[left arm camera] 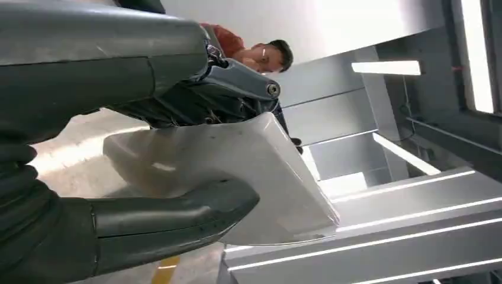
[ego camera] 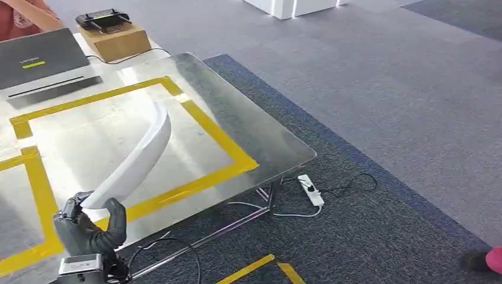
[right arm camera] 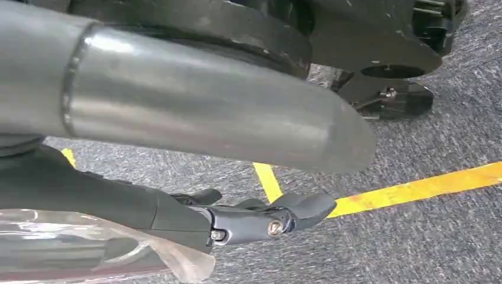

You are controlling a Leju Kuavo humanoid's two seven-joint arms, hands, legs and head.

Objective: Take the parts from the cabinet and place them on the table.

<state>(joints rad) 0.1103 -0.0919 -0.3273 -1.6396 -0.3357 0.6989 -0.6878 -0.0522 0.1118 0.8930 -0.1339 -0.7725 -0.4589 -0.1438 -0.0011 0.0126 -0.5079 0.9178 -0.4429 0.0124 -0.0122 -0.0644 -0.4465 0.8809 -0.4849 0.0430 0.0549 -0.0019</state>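
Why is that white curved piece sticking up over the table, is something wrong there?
Nothing looks wrong. The left hand holds the white curved part by one end, so it slants over the yellow-taped metal table. No visible damage or spill. A power strip and loose cables lie on the carpet beneath, a bit untidy.

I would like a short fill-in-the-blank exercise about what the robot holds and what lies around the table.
1. The left hand holds a curved part whose colour is ____.
2. The squares on the metal table are marked with tape of ____ colour.
3. The white power strip lies on the ____, beside the table.
4. The black controller rests on a cardboard ____.

Missing words: white; yellow; carpet; box
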